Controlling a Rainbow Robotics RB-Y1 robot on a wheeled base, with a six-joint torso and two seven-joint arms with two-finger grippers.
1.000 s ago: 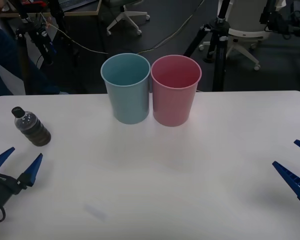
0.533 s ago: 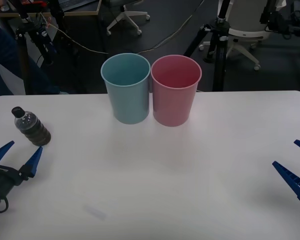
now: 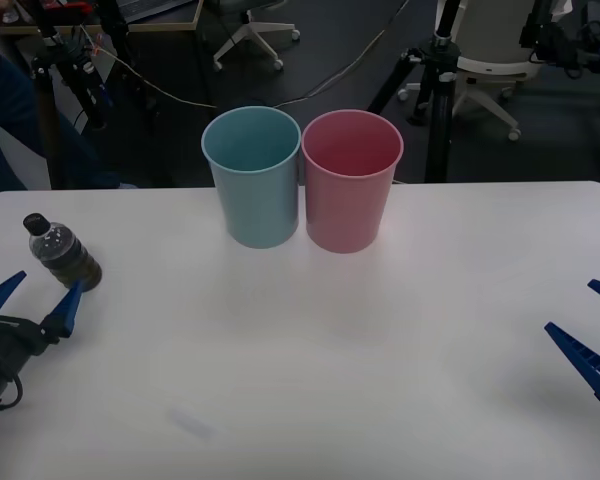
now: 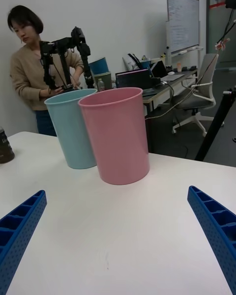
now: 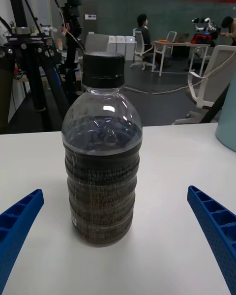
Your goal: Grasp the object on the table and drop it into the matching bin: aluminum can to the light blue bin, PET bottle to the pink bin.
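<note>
**While the left pincer lines up: bottle grasp notes**

With the PET bottle (image 3: 62, 257) standing upright near the left edge of the counter (image 3: 380, 330), the left pincer (image 3: 34, 297) sits just in front of it, fingers spread wide, nothing held. In the left wrist view the bottle (image 5: 102, 152) is centred between the two blue fingers (image 5: 216, 236), so alignment looks good.

Handling guess: small, thin-walled, ribbed lower half, dark contents up to roughly the shoulder. Probably light-ish but bottom-weighted, so stable standing. Walls will flex under squeeze; smooth plastic may slip.

Best hold looks like the ribbed dark band at mid-body: ridges give grip, liquid behind stiffens the wall. Avoid the clear shoulder and black cap (image 5: 103, 70), too narrow and tapered.

Destination is the pink bin (image 3: 349, 180), touching or nearly touching the light blue bin (image 3: 254, 175), well apart from the bottle.

Right pincer (image 3: 598, 335) rests at the right edge, spread wide, empty.
</note>
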